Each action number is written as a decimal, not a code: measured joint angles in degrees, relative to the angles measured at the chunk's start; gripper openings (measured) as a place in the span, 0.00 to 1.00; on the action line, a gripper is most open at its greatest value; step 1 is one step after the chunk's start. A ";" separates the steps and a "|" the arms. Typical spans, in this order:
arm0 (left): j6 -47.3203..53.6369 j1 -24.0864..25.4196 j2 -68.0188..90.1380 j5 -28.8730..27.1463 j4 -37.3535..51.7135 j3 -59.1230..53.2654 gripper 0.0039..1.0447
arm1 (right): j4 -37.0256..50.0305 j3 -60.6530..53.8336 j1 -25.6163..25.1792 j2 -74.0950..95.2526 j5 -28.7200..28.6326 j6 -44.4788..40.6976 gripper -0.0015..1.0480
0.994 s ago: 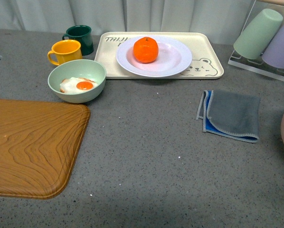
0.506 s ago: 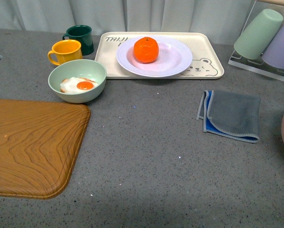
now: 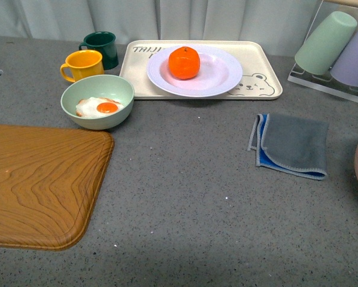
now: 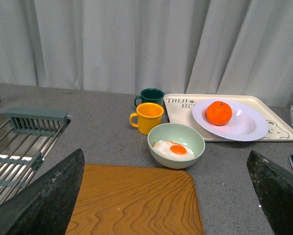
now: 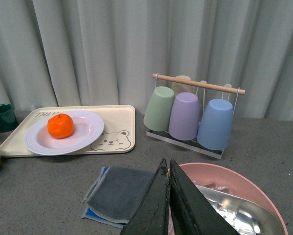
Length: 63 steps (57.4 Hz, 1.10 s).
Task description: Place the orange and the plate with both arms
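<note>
The orange [image 3: 184,62] sits on the white plate [image 3: 218,76], which rests on a cream bear-printed tray [image 3: 263,66] at the back of the table. Both also show in the left wrist view, orange [image 4: 218,112] and plate [image 4: 244,125], and in the right wrist view, orange [image 5: 60,125] and plate [image 5: 85,132]. Neither arm shows in the front view. My left gripper [image 4: 171,196] is open and empty, above the wooden board's corner, far short of the plate. My right gripper [image 5: 167,169] is shut and empty, above the edge of a pink basin.
A green bowl with a fried egg [image 3: 97,101], a yellow mug [image 3: 83,64] and a dark green mug [image 3: 101,46] stand left of the tray. A wooden board [image 3: 38,179] lies front left, a grey cloth [image 3: 291,144] right, a cup rack [image 5: 190,115] and pink basin [image 5: 225,188] far right.
</note>
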 joint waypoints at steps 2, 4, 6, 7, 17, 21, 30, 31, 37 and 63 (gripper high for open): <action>0.00 0.00 0.00 0.00 0.00 0.00 0.94 | -0.70 0.00 0.00 -0.70 0.00 0.00 0.01; 0.00 0.00 0.00 0.00 0.00 0.02 0.94 | -1.22 0.00 -0.02 -1.25 0.00 0.00 0.01; 0.00 0.00 0.00 0.00 0.00 0.00 0.94 | -1.73 0.00 -0.02 -1.73 0.00 0.00 0.01; 0.00 0.00 0.00 0.00 0.00 0.00 0.94 | -2.05 0.00 -0.02 -2.05 0.00 0.00 0.01; 0.00 0.00 0.00 0.00 0.00 0.00 0.94 | -4.68 0.00 0.00 -4.70 0.00 0.00 0.01; 0.00 0.00 0.00 0.00 0.00 0.00 0.94 | -12.57 0.04 -0.02 -10.69 -0.07 0.00 0.01; 0.00 0.00 -0.02 -0.02 0.00 0.00 0.94 | -15.02 0.04 -0.02 -14.64 -0.13 0.00 0.01; 0.00 0.00 0.00 0.00 0.00 0.00 0.94 | -15.02 0.04 0.00 -14.64 -0.13 0.00 0.01; 0.00 0.00 0.00 0.00 0.00 0.02 0.94 | -15.04 0.04 0.00 -14.64 -0.13 -0.02 0.03; 0.00 0.00 -0.02 0.00 0.00 0.00 0.94 | -15.04 0.04 -0.02 -14.69 -0.13 -0.02 0.79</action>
